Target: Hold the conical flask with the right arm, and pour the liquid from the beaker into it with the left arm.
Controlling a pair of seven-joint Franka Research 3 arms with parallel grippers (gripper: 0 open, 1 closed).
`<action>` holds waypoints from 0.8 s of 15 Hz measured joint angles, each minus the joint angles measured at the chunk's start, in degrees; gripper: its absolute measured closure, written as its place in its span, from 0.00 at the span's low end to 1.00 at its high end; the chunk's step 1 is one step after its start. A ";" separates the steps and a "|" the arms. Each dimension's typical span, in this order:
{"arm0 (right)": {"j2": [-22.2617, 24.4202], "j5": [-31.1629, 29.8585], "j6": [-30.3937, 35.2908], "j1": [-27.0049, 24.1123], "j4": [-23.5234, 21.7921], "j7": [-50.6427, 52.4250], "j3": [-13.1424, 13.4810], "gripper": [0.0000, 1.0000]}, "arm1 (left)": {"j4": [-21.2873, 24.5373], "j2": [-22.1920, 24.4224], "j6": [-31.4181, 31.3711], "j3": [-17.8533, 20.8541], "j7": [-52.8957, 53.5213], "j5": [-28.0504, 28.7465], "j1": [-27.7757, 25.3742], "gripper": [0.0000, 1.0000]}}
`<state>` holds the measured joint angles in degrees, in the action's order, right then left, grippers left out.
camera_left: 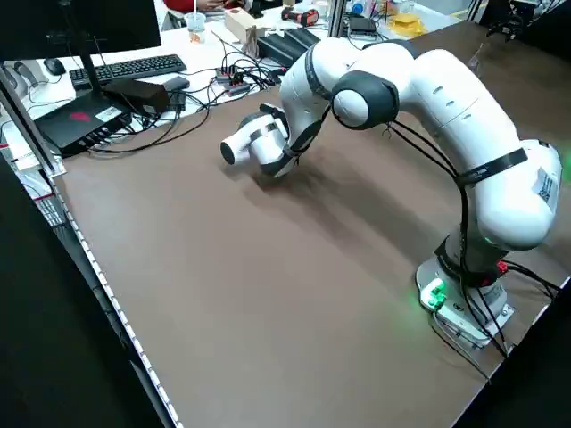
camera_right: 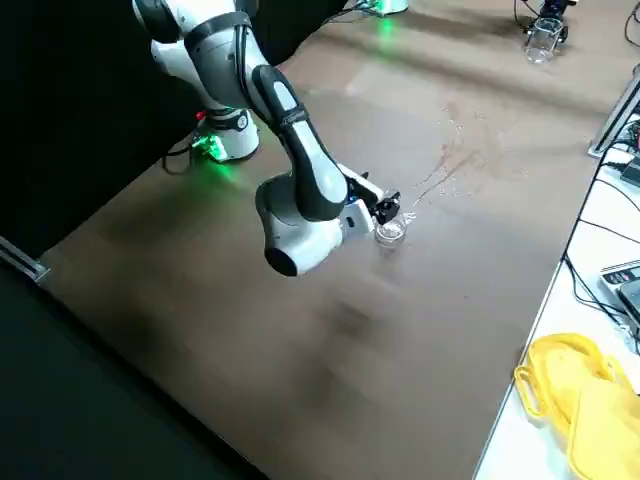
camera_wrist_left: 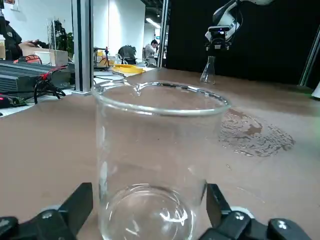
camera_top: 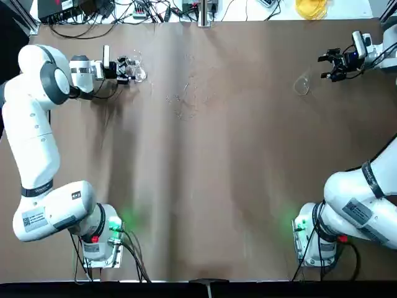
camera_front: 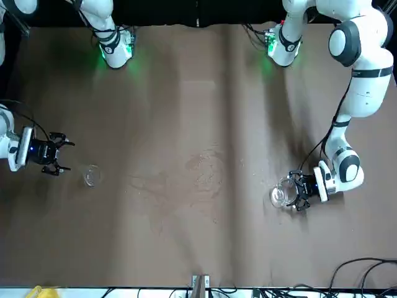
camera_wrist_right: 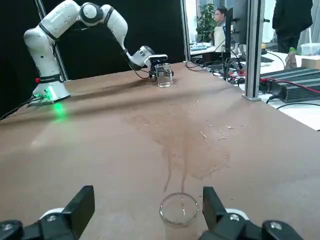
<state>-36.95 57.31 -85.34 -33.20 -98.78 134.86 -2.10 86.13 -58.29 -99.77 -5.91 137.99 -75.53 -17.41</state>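
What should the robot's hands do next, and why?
Probably close the left gripper on the beaker: the glass already stands between its open fingers. The right gripper, also open, sits short of the conical flask, so it likely needs to ease forward around it before any pouring.

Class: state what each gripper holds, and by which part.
Nothing is held. The left gripper is open around the beaker; the right gripper is open beside the conical flask.
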 joint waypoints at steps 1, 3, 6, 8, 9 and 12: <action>-0.35 0.01 0.01 0.00 0.17 0.81 -0.09 0.05 | 0.00 -0.13 0.00 -0.02 0.00 -0.15 0.11 0.00; -1.29 0.22 0.01 0.00 0.47 2.47 -0.15 0.06 | 0.00 -0.48 0.00 -0.04 0.34 -0.73 0.31 0.00; -3.37 1.92 0.01 0.00 0.71 5.44 -0.16 0.06 | 0.00 -0.81 0.02 -0.05 1.01 -1.87 0.71 0.00; -4.80 3.03 0.01 0.00 0.77 6.73 -0.16 0.06 | 0.00 -0.98 0.02 -0.05 1.18 -3.06 1.39 0.00; -5.29 3.48 0.01 0.00 0.84 7.11 -0.17 0.07 | 0.00 -1.04 0.02 -0.06 1.22 -3.64 1.78 0.00; -6.23 3.74 0.08 0.01 0.92 7.76 -0.31 0.07 | 0.00 -1.10 0.02 -0.06 2.01 -4.52 2.79 0.00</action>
<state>-43.19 61.05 -85.26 -33.20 -97.86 142.63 -2.40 86.13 -59.40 -99.75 -5.97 140.00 -80.05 -14.63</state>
